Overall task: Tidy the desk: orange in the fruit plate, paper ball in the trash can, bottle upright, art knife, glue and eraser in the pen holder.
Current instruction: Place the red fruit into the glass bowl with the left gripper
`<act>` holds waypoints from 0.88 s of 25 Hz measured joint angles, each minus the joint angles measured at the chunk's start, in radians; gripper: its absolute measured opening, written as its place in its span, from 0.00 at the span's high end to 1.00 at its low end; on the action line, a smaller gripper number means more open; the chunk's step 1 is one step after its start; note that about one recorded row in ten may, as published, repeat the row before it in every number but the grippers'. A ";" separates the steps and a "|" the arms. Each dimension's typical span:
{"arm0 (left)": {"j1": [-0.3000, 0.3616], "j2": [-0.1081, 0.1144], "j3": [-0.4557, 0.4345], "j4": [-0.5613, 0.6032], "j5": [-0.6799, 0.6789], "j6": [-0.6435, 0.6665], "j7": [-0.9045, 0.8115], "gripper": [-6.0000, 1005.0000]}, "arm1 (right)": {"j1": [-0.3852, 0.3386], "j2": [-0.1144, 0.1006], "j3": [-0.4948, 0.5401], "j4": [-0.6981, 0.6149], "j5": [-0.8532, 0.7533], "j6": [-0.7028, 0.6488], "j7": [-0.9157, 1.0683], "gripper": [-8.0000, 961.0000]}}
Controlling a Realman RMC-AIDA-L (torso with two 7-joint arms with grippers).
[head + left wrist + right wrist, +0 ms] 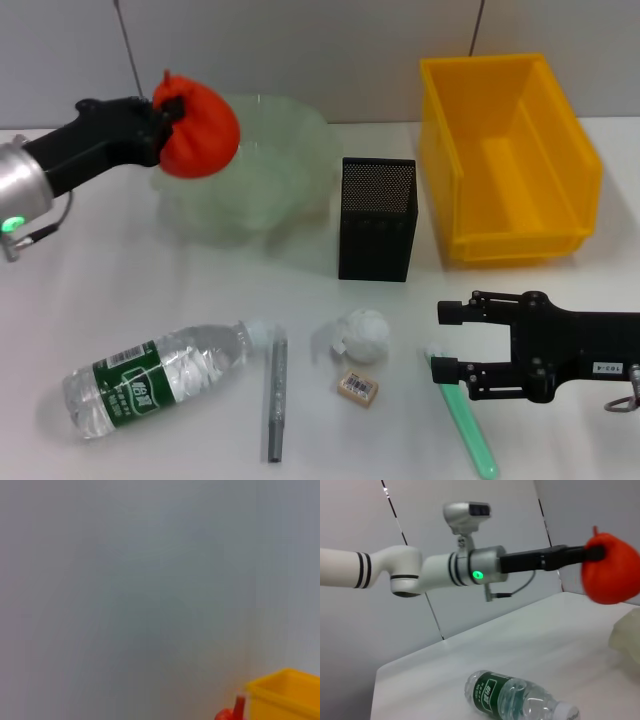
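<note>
My left gripper (172, 112) is shut on the glossy red-orange orange (200, 132), held in the air over the left rim of the pale green fruit plate (270, 180); the right wrist view shows the orange (610, 570) too. On the table, the bottle (160, 378) lies on its side at the front left. A grey art knife (276, 395), the paper ball (362, 335) and the eraser (358, 387) lie at the front middle. The green glue stick (468, 420) lies by my open right gripper (448, 342). The black pen holder (378, 218) stands upright.
The yellow trash can (510, 150) stands at the back right, beside the pen holder. White tabletop lies between the fruit plate and the bottle. The left wrist view shows only a wall, a corner of the trash can (285, 695) and a bit of the orange.
</note>
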 joint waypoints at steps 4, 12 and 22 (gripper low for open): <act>-0.096 -0.010 0.028 -0.175 -0.128 -0.213 0.185 0.93 | 0.000 0.001 -0.002 0.000 0.001 0.000 0.000 0.20; -0.192 -0.015 0.030 -0.310 -0.145 -0.364 0.307 0.94 | 0.006 0.005 -0.008 0.000 0.001 0.005 0.001 0.20; -0.192 -0.016 0.033 -0.319 -0.147 -0.397 0.300 0.77 | 0.008 0.007 -0.007 0.000 0.000 0.011 0.001 0.20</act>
